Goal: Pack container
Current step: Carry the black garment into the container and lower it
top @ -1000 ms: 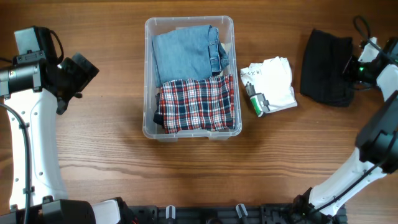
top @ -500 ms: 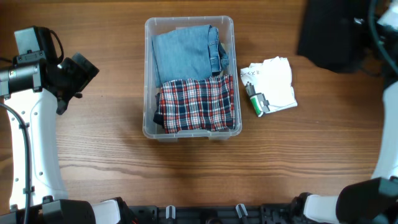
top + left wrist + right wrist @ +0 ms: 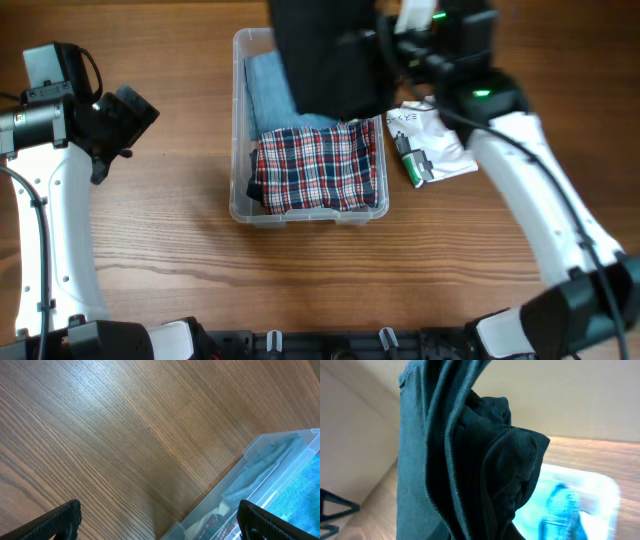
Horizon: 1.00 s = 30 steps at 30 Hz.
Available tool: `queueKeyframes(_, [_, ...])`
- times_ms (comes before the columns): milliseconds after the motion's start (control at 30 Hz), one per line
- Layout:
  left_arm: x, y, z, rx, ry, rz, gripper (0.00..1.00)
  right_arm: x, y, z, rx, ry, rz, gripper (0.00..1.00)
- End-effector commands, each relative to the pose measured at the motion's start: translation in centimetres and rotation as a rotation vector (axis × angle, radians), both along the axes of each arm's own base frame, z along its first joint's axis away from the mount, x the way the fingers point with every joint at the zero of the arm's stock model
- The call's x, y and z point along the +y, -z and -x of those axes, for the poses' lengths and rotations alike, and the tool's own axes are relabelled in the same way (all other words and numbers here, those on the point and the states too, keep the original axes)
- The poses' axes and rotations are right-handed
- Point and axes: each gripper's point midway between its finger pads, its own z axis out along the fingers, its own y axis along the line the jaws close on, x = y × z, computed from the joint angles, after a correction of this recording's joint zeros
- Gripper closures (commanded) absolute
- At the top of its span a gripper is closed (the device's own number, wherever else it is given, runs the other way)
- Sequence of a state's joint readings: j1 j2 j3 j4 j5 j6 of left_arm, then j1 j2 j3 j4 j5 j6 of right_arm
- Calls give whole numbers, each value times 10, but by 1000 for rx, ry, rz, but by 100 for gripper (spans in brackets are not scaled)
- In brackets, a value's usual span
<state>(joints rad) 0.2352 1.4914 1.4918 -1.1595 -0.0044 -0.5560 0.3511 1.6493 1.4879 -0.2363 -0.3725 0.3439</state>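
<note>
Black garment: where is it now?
Overhead view: the black garment hangs from the right pincer over the jeans in the bin, beyond the plaid shirt.

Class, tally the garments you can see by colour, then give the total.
blue denim garment: 1
red plaid garment: 1
black garment: 1
white garment: 1
Total: 4

Bright, even light; container [image 3: 592, 480] blurred, overexposed.
</note>
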Motion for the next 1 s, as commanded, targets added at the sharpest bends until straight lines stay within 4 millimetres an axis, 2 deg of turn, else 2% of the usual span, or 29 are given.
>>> queueKeyframes(0, [1,-4,-1,-13,-3,1,0,21,29,-17,48,54,-4,96])
queueKeyframes(100, [1,-4,-1,-13,-3,1,0,32,54,-26,88,51,-6,96])
queueKeyframes(233, [1,-4,-1,-13,-3,1,0,37,86,-37,148,68,-16,96])
queueKeyframes(400, [1,-4,-1,-13,-3,1,0,38,121,-38,243,87,-5,96])
queueKeyframes(533, [1,-4,-1,-13,-3,1,0,31,148,-30,358,131,21,96])
queueKeyframes(867, [1,-4,-1,-12,-3,1,0,20,173,-22,450,189,66,96])
queueKeyframes(967, [1,-4,-1,-13,-3,1,0,21,174,-22,455,184,64,96])
